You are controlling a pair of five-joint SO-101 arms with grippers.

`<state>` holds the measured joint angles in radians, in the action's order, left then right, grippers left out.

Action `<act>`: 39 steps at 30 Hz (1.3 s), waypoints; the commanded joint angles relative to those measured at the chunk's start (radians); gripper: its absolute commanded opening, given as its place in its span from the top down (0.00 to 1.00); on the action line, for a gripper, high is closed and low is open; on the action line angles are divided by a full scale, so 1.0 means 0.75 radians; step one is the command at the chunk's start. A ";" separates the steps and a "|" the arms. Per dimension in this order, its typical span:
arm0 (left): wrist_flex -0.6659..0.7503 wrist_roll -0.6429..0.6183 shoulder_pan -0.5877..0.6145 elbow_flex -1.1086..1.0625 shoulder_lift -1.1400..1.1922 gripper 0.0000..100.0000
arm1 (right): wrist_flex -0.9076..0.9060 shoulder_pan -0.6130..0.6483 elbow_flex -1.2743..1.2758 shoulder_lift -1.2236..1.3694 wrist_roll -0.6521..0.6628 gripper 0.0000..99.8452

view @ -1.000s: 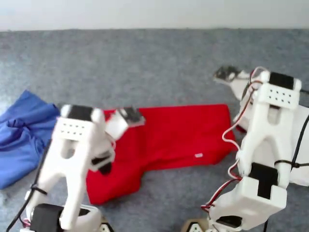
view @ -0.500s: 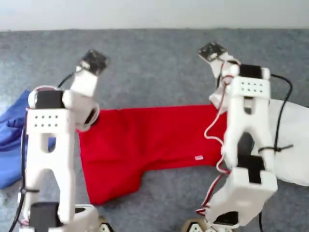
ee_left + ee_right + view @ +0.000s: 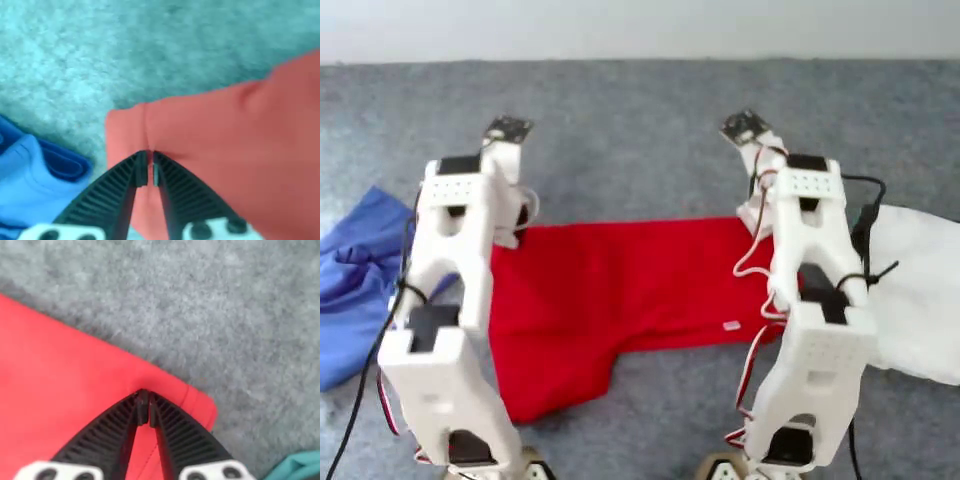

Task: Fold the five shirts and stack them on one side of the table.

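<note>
one red shirt (image 3: 620,290) stretches sideways, left gripper (image 3: 146,167) and right gripper (image 3: 144,410) pinching it

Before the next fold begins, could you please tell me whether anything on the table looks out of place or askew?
The red shirt lies unevenly: one flap juts out at its near left, so that edge is stepped. The blue shirt is a crumpled heap at the table's left.
</note>
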<state>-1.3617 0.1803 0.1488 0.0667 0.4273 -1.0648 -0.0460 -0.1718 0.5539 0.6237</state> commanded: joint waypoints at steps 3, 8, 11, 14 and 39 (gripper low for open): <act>-0.080 0.037 0.110 0.302 0.153 0.97 | 0.073 -0.046 -0.002 0.050 -0.008 0.99; -0.235 0.084 0.119 0.508 0.241 0.99 | 0.032 -0.056 -0.031 0.003 -0.016 0.99; -0.362 0.078 0.113 0.682 0.203 0.99 | -0.052 -0.048 -0.096 -0.105 -0.016 0.99; -0.452 0.076 0.098 0.850 0.143 0.99 | -0.150 -0.026 -0.162 -0.212 -0.018 0.99; -0.522 0.041 0.358 0.830 -0.014 0.99 | -0.975 0.144 -0.454 -0.142 -0.164 0.99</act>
<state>-1.7346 0.2186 0.3913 0.6836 0.4733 -1.6817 0.0568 -0.4603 0.5125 0.5117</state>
